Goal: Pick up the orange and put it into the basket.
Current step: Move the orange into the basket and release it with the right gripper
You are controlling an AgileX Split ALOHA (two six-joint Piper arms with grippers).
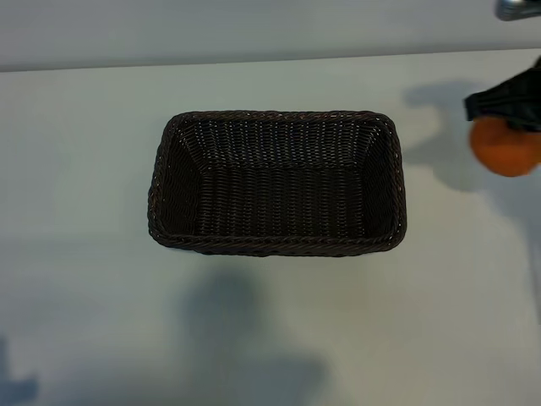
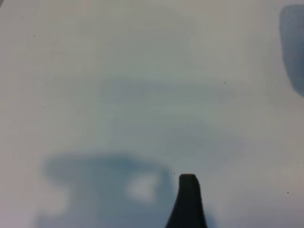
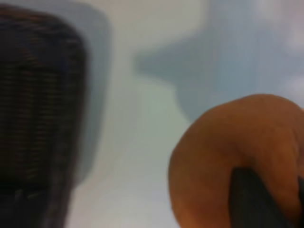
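Observation:
The orange (image 1: 507,150) hangs at the far right edge of the exterior view, clear of the table and to the right of the basket (image 1: 276,121). My right gripper (image 1: 505,114) is shut on it from above. In the right wrist view the orange (image 3: 223,147) fills the near corner, with one dark finger (image 3: 251,199) pressed on it and the basket's wall (image 3: 38,109) off to the side. The dark brown wicker basket has nothing in it. Of my left gripper only one dark fingertip (image 2: 188,190) shows, over bare table; it is open.
The white table (image 1: 84,296) runs all round the basket. Arm shadows lie on it in front of the basket and behind the orange. A metal part (image 1: 516,8) shows at the top right corner.

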